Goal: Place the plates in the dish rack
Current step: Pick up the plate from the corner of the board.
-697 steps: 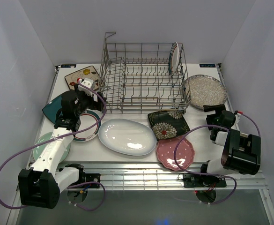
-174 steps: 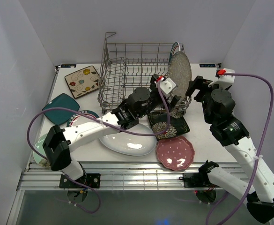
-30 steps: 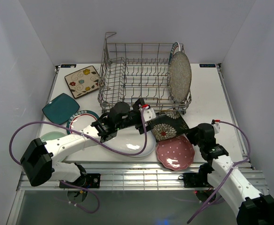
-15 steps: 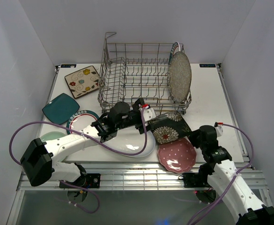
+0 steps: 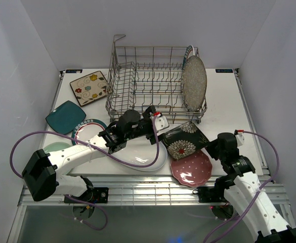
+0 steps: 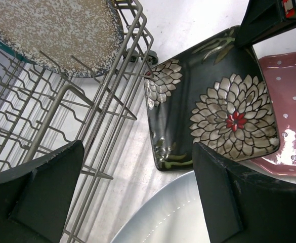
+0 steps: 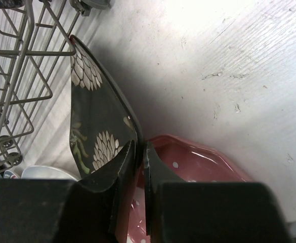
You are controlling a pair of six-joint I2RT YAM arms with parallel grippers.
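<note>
Right wrist camera shows my right gripper (image 7: 137, 149) pressed almost together, pinching one corner of the black floral square plate (image 7: 94, 126) by its rim. Just under and beside those fingers I see the pink dotted scalloped plate (image 7: 198, 162) lying flat on the white table (image 7: 213, 61). The black plate is tilted, with its pinched side raised over the pink plate's rim. Its far corner reaches toward the foot of the dish rack (image 7: 21, 50), which stands ahead of this hand.

My left gripper (image 6: 137, 172) is spread wide and holds nothing. The large white oval plate (image 6: 173, 217) lies below it, and the black plate sits just beyond its fingertips. The rack's wire wall runs past one finger, and farther on the speckled grey round plate (image 6: 51, 30) stands on edge inside the rack.
</note>
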